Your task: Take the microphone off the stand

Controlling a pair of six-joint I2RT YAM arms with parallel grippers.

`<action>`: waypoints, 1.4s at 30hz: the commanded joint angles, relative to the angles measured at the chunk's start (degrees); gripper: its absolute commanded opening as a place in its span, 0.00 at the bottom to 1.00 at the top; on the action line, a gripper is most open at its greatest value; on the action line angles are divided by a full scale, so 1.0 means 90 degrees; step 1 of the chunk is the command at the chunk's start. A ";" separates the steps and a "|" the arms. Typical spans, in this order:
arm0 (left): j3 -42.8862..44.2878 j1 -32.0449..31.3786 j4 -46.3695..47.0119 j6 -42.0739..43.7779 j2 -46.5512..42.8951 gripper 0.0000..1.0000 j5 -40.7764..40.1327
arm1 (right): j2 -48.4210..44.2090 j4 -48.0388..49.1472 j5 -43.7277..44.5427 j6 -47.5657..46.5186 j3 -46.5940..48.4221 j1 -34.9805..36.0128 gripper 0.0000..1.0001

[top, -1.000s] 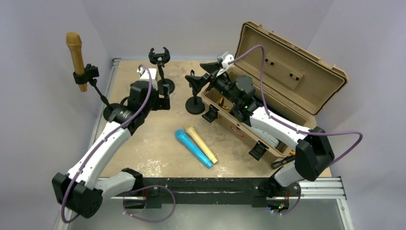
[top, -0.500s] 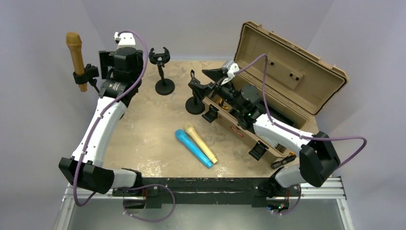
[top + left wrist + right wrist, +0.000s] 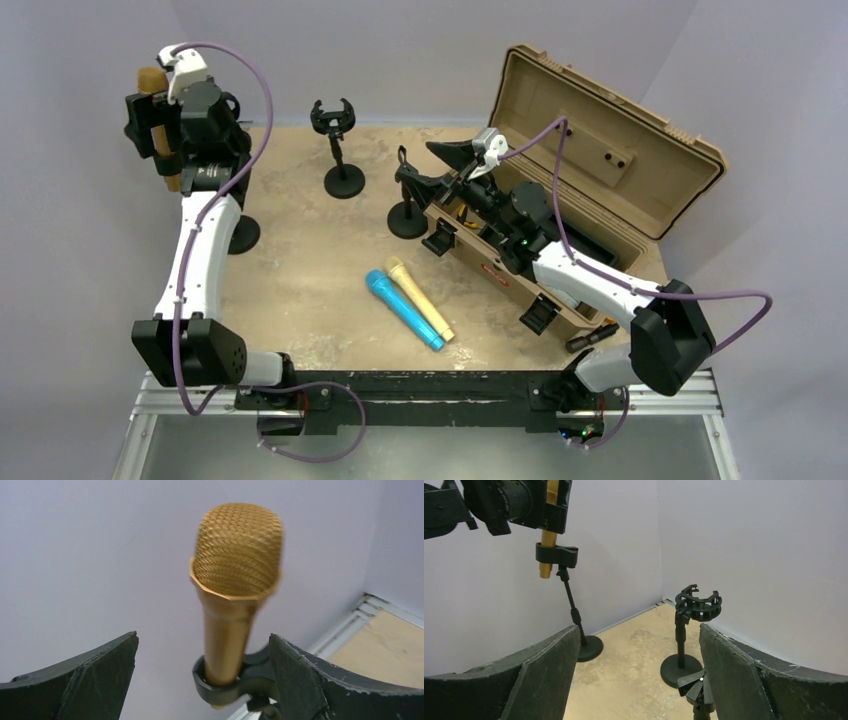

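Risen to the gold microphone (image 3: 235, 580), left fingers (image 3: 85, 680) spread beside it, its clip (image 3: 225, 686) still visible from above; right fingers (image 3: 524, 680) gape too.

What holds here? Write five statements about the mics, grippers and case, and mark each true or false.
The gold microphone sits in its stand clip. True.
The left gripper is shut on it. False: its fingers stand open on either side.
A blue microphone and a cream microphone lie on the table. True.
The tan case is closed. False: its lid stands open.
The right gripper holds a stand. False: it is open and empty.
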 commanded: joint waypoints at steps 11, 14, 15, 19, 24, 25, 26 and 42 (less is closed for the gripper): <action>0.0352 0.1096 0.0457 -0.0846 0.0635 0.97 0.1213 | -0.0090 0.0291 0.0135 -0.0116 0.0017 0.0011 0.87; 0.0359 0.1091 0.0534 -0.0868 0.0746 0.90 0.1273 | -0.0055 0.0274 0.0144 -0.0133 0.0026 0.0012 0.87; 0.0359 0.1097 0.0512 -0.0885 0.0757 0.84 0.1319 | -0.0044 0.0265 0.0161 -0.0134 0.0030 0.0004 0.87; 0.0282 0.1093 0.0466 -0.0903 0.0678 0.57 0.1456 | 0.0015 0.0231 0.0176 -0.0151 0.0050 0.0003 0.87; 0.0173 0.1087 -0.0268 -0.1239 0.0244 0.09 0.2309 | 0.0121 0.0226 0.0196 -0.0170 0.0063 0.0012 0.87; 0.0093 0.1088 -0.0380 -0.1398 0.0122 0.02 0.2461 | 0.0144 0.0220 0.0200 -0.0175 0.0067 0.0001 0.87; 0.0006 0.1088 -0.0501 -0.1588 -0.0021 0.00 0.2614 | 0.0164 0.0217 0.0202 -0.0178 0.0074 0.0006 0.87; -0.1174 0.0046 -0.1552 -0.2275 -0.2097 0.00 0.4723 | 0.0322 0.0073 0.0403 -0.0319 0.0109 0.0011 0.87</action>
